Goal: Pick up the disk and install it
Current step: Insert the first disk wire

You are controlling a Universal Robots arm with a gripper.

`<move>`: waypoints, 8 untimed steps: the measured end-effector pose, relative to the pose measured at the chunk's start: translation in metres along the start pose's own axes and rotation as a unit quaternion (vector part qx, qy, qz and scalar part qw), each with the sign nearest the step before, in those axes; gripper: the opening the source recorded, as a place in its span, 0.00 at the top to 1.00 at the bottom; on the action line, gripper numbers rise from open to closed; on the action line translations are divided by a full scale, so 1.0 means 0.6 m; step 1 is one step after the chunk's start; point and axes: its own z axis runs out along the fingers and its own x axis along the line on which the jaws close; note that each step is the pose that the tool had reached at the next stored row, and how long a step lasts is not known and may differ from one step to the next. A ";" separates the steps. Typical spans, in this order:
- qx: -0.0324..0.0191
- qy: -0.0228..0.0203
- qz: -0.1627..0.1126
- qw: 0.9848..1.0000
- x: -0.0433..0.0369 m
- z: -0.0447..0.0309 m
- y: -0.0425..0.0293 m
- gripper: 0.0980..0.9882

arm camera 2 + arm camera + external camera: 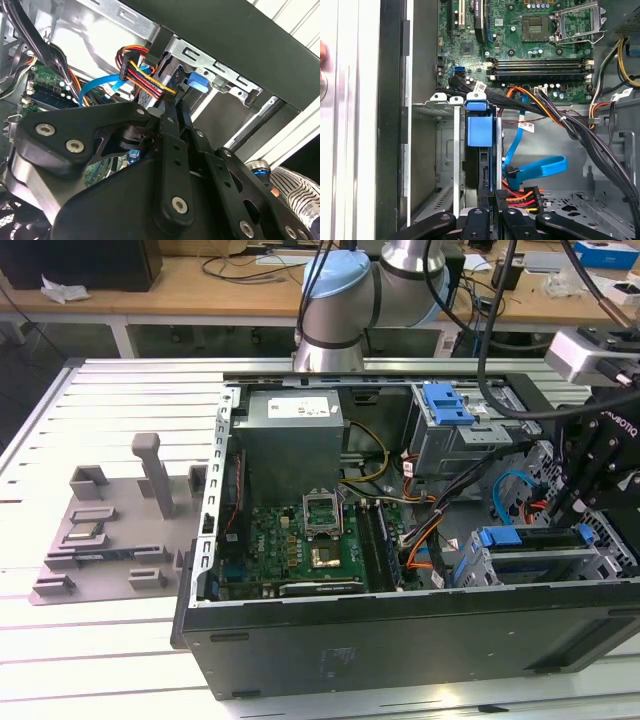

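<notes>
I am hanging over the open computer case (400, 640), at the end on the exterior view's right, with my pincer (495, 212) reaching down beside the metal drive cage (520, 560). In both wrist views my two black fingers (172, 115) are lying close together, almost parallel, with only a thin slit between them. They are probably pinching something thin.

The disk (482, 165) seems to be sitting edge-up inside the cage slot, just ahead of my fingertips in the first wrist view; I am seeing a dark slab there with blue plastic at its end (479, 131), though the shadow is leaving me unsure of its exact outline. The power connector with red, yellow and orange wires (522, 194) is lying just beside my fingers, and the flat blue data cable (540, 167) is curling nearby. The green motherboard (530, 45) is lying beyond the cage.
</notes>
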 end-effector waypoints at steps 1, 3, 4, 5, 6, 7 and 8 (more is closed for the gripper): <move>0.000 0.000 0.000 1.000 0.001 0.001 0.000 0.93; 0.000 0.000 0.000 1.000 0.002 0.003 0.000 0.93; 0.000 0.000 0.000 1.000 0.003 0.004 0.000 0.93; 0.000 0.000 0.000 1.000 0.003 0.005 0.001 0.93; 0.000 0.000 0.000 1.000 0.002 0.006 0.001 0.93; 0.000 0.000 0.000 1.000 0.002 0.007 0.001 0.93; 0.000 0.000 0.000 1.000 0.002 0.007 0.002 0.93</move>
